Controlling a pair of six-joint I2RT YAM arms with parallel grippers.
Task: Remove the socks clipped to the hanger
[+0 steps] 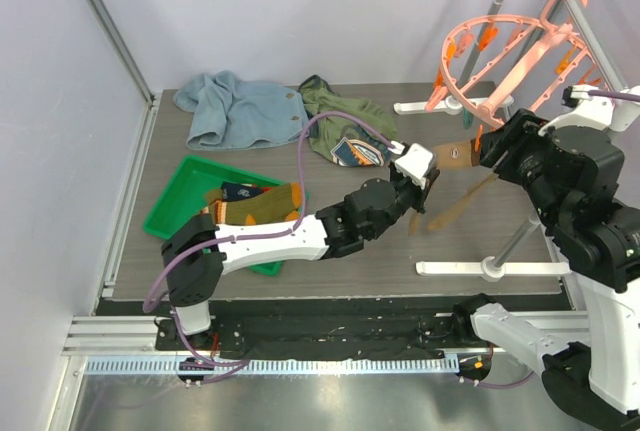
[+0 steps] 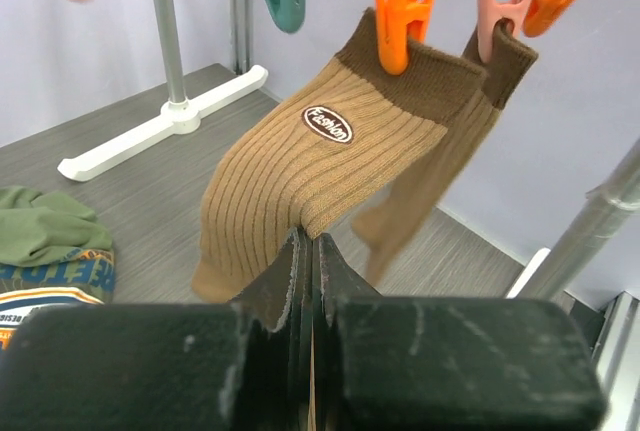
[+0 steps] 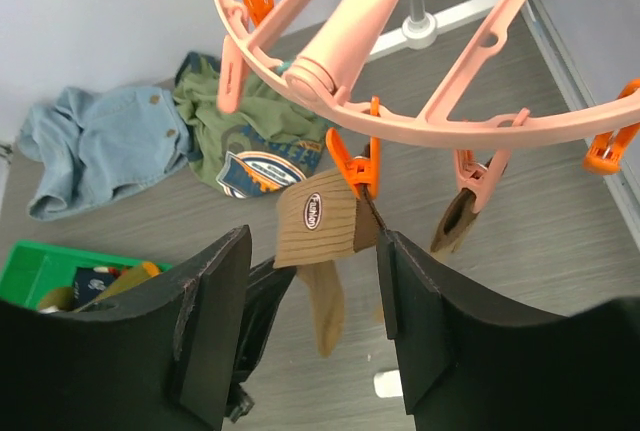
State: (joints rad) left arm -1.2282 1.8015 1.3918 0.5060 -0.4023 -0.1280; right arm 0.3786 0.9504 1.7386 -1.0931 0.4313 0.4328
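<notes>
The salmon-pink round hanger (image 1: 500, 51) hangs at the back right, and its ring (image 3: 400, 121) fills the top of the right wrist view. A tan sock (image 2: 300, 166) with a brown cuff and an oval label hangs from an orange clip (image 2: 405, 11). My left gripper (image 2: 308, 241) is shut on this sock's lower part, pulling it sideways (image 1: 455, 156). A second tan sock (image 2: 440, 171) hangs behind it from a pink clip (image 3: 475, 176). My right gripper (image 3: 312, 251) is open, with its fingers still short of the first sock's cuff (image 3: 320, 216) and the orange clip (image 3: 355, 166).
A green tray (image 1: 175, 201) at the left holds several socks (image 1: 260, 206). A light-blue garment (image 1: 235, 111) and an olive-green one (image 1: 345, 126) lie at the back. The rack's white feet (image 1: 480, 269) and grey poles (image 1: 520, 226) stand under the hanger.
</notes>
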